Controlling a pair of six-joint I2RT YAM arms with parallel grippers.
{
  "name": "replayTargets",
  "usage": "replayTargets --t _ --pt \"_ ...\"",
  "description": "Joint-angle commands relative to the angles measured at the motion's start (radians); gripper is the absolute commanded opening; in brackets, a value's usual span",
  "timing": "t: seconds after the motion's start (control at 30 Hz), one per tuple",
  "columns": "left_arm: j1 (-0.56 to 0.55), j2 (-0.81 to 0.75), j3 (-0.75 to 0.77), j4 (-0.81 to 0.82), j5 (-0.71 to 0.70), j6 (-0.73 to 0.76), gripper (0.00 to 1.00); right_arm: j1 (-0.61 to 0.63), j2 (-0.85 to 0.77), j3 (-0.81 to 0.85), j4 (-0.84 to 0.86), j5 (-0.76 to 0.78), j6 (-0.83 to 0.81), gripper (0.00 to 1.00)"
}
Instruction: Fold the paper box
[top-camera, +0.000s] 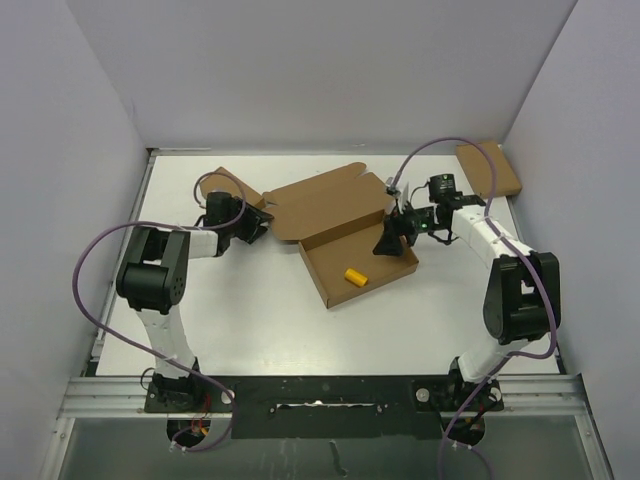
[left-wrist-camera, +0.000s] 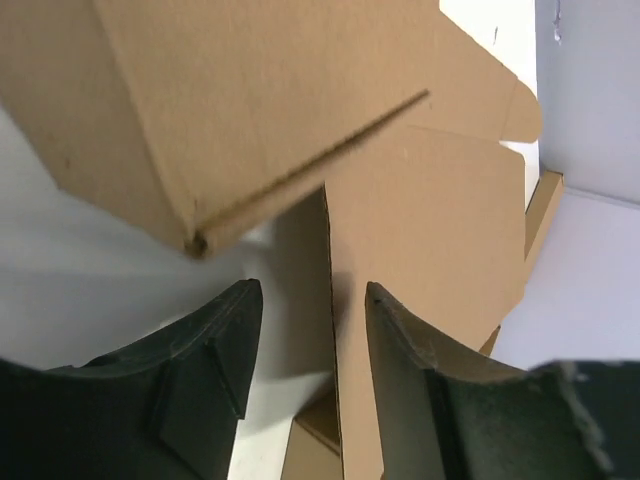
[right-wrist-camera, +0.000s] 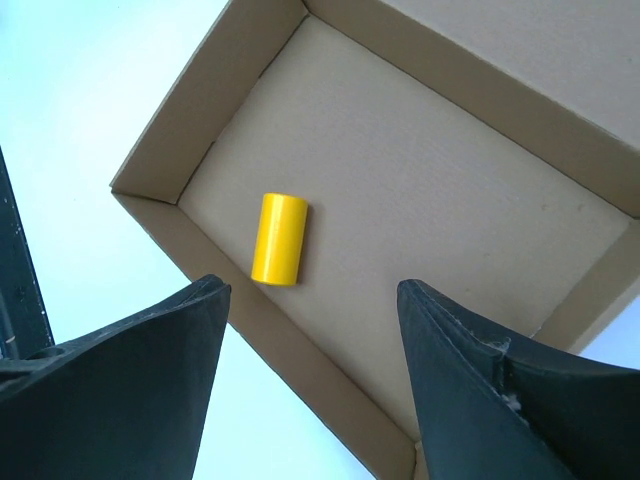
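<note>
The paper box (top-camera: 345, 215) lies mid-table with its tray folded up and its lid lying open toward the back left. A yellow cylinder (top-camera: 355, 276) lies inside the tray, also in the right wrist view (right-wrist-camera: 278, 239). My left gripper (top-camera: 262, 222) is at the lid's left edge. In the left wrist view it (left-wrist-camera: 310, 295) is open, with a thin cardboard edge of the box (left-wrist-camera: 430, 200) standing between the fingers. My right gripper (top-camera: 392, 240) is open and empty above the tray's right end. In the right wrist view it (right-wrist-camera: 312, 290) hangs over the tray wall (right-wrist-camera: 300, 345).
A smaller cardboard piece (top-camera: 490, 168) lies at the back right corner. Another (top-camera: 225, 185) lies behind my left gripper. White walls close off the table at the left, back and right. A creased cardboard flap (left-wrist-camera: 230, 120) hangs close above my left fingers.
</note>
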Motion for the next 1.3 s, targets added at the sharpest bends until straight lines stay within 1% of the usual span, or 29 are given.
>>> replayTargets --t 0.0,0.13,0.27,0.37,0.43,0.53,0.67,0.83,0.93,1.1,1.27 --pt "0.003 0.078 0.096 0.069 -0.010 -0.041 0.40 -0.037 -0.032 0.017 0.006 -0.061 -0.009 0.69" --pt "0.002 0.102 0.123 0.057 -0.010 -0.018 0.31 -0.059 -0.038 0.016 0.005 -0.074 -0.010 0.68" --pt "0.008 0.109 0.130 0.054 -0.016 0.008 0.17 -0.069 -0.038 0.017 0.007 -0.079 -0.010 0.68" --pt "0.014 0.127 0.137 0.078 0.011 0.012 0.06 -0.072 -0.040 0.017 0.006 -0.082 -0.010 0.68" --pt "0.015 0.126 0.132 0.095 0.026 0.018 0.01 -0.079 -0.040 0.016 0.008 -0.087 -0.007 0.68" --pt "0.015 0.101 0.110 0.126 0.040 0.045 0.00 -0.103 -0.040 0.017 0.011 -0.104 0.000 0.68" --pt "0.015 0.044 0.065 0.190 0.064 0.107 0.00 -0.168 -0.041 0.016 0.033 -0.139 0.040 0.68" --pt "0.015 -0.026 0.014 0.276 0.137 0.232 0.00 -0.271 -0.041 -0.012 0.143 -0.166 0.158 0.69" --pt "0.012 -0.069 -0.020 0.331 0.177 0.301 0.00 -0.308 -0.022 -0.012 0.203 -0.172 0.233 0.70" --pt "0.012 -0.142 -0.074 0.410 0.227 0.393 0.00 -0.336 0.059 0.069 0.195 -0.208 0.286 0.75" --pt "0.010 -0.182 -0.096 0.440 0.268 0.437 0.00 -0.353 0.144 0.157 0.150 -0.242 0.300 0.77"
